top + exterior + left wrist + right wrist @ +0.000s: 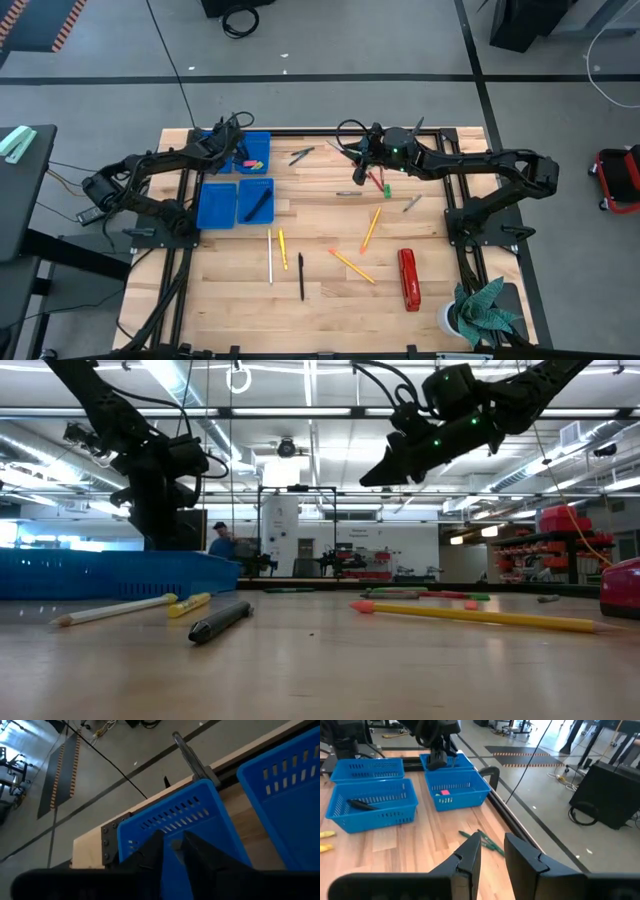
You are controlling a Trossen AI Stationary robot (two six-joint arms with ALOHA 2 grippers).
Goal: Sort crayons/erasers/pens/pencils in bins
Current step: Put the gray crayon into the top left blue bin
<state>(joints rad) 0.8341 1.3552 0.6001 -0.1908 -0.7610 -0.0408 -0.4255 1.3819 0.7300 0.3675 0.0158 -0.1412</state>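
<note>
- Black pen (220, 622) lies nearest on the table, unsorted.
- Left gripper (232, 140), fingers slightly parted and empty, hangs over a far blue bin (216, 145); apparently a drop-off.
- Right gripper (491, 851), narrowly open and empty, hovers above crayons (381, 184); next, descend and grasp.

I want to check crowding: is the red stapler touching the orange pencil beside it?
Apart. The high view shows bare table between the red stapler and the orange pencil.
</note>
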